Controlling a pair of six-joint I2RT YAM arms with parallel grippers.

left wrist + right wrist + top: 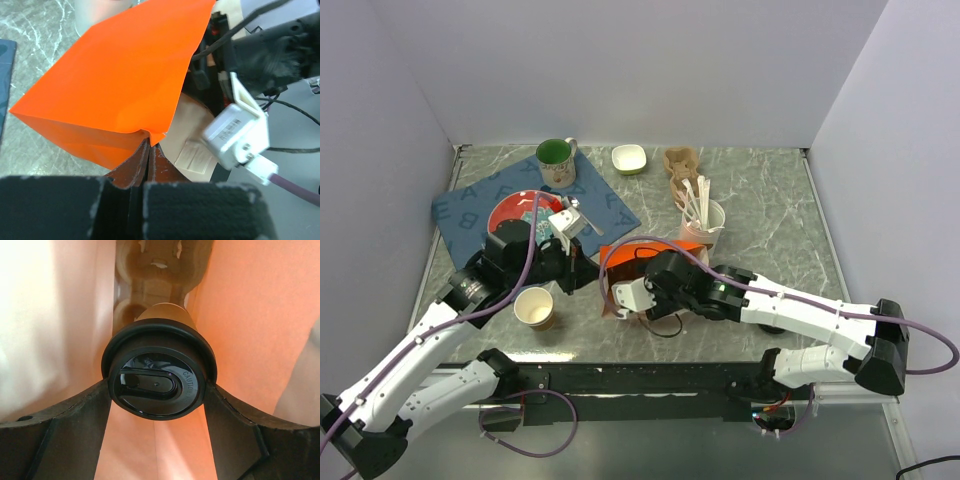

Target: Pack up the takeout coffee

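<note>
The takeout coffee (159, 382), a brown paper cup under a round black lid, is held lid-up inside the orange paper bag (240, 315). My right gripper (157, 386) is shut on it, one dark finger pressed against each side of the lid. A pulp cup carrier (150, 270) sits deeper in the bag beyond the cup. From above, the bag (620, 252) stands on the table in front of the arms, with my right wrist reaching into its mouth. My left gripper (148, 144) is shut on the bag's edge (125, 75), holding it at the left side (578, 264).
A lidless tan paper cup (535, 307) stands near the left arm. A red plate (518, 212) and a green mug (556, 160) rest on a blue cloth (470, 205). Behind stand a small white bowl (629, 158), another pulp carrier (680, 162) and a cup of white cutlery (704, 218).
</note>
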